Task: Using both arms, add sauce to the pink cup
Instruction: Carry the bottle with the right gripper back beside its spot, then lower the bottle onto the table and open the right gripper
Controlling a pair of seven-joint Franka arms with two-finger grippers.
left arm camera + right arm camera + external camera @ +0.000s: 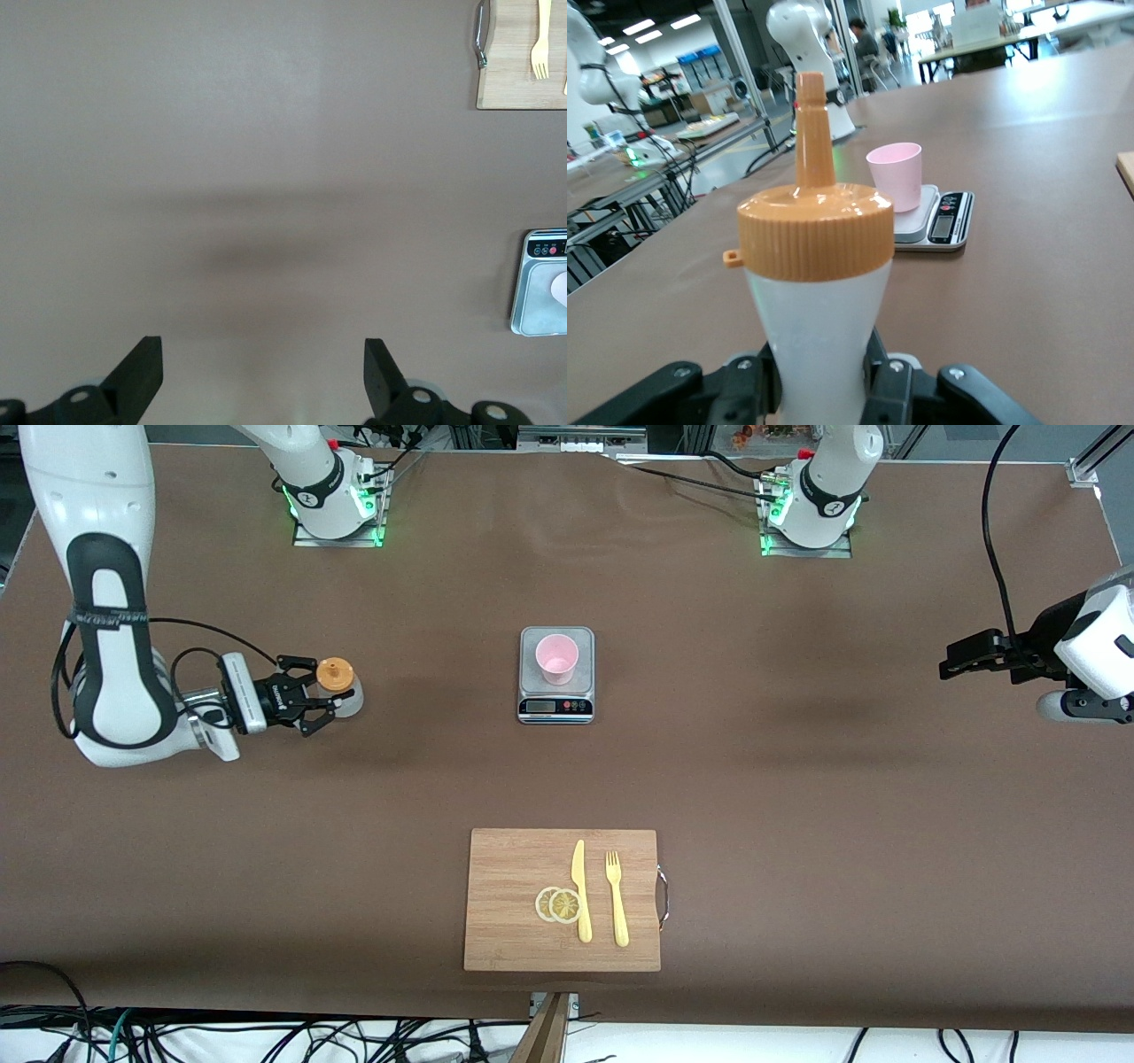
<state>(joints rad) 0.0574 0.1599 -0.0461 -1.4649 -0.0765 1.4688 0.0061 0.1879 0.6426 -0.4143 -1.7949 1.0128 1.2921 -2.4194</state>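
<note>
My right gripper (321,698) fingers pinch the soft, light sauce bottle (818,301) low on its body; my left gripper (263,376) waits, fingers spread.

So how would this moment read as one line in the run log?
right gripper: shut on sauce bottle, upright | left gripper: open, waiting over bare table | pink cup: on scale

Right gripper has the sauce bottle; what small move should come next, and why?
Probably lower it to the table and let go. The right gripper is shut on the sauce bottle, upright near the right arm's end of the table, well away from the cup on the scale. The left gripper waits open over bare table.
</note>
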